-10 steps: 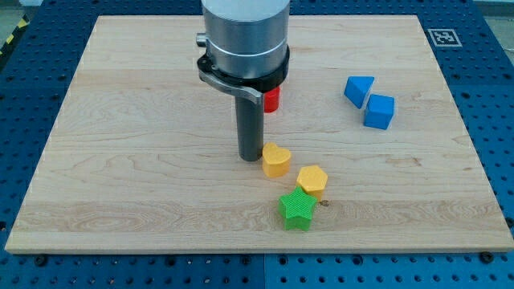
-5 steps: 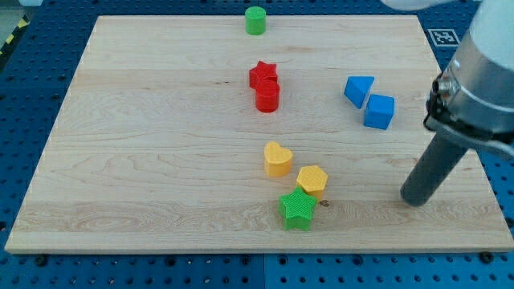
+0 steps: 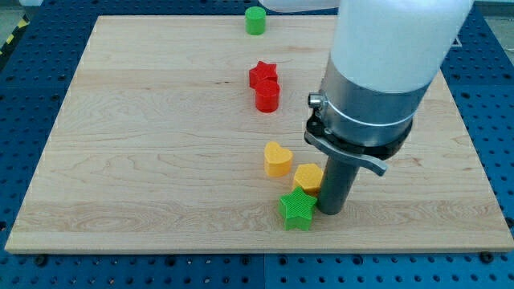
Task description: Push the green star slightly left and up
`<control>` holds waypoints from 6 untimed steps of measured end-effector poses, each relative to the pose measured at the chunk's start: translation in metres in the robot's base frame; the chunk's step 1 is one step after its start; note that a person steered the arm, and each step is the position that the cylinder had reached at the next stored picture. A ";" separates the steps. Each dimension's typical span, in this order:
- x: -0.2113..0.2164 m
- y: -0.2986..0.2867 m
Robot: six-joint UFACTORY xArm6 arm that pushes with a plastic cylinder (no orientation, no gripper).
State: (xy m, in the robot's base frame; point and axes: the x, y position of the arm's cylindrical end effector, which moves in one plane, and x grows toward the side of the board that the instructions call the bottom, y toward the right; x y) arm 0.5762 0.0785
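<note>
The green star lies near the board's bottom edge, just right of centre. My tip rests on the board right beside the star's right side, touching or nearly touching it. A yellow hexagon block sits just above the star, partly hidden by the rod. A yellow heart block lies above and to the left of that.
A red star and a red cylinder sit together above centre. A green cylinder stands at the top edge. The arm's body hides the board's right part, where the blue blocks were seen earlier. The wooden board has a blue frame around it.
My tip swung from beside the yellow heart out to the board's right side, then came back left to the green star's right side. The yellow hexagon has shifted slightly left and up; the green star has not visibly moved.
</note>
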 end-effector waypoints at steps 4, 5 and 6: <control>0.043 -0.023; 0.042 -0.029; 0.042 -0.072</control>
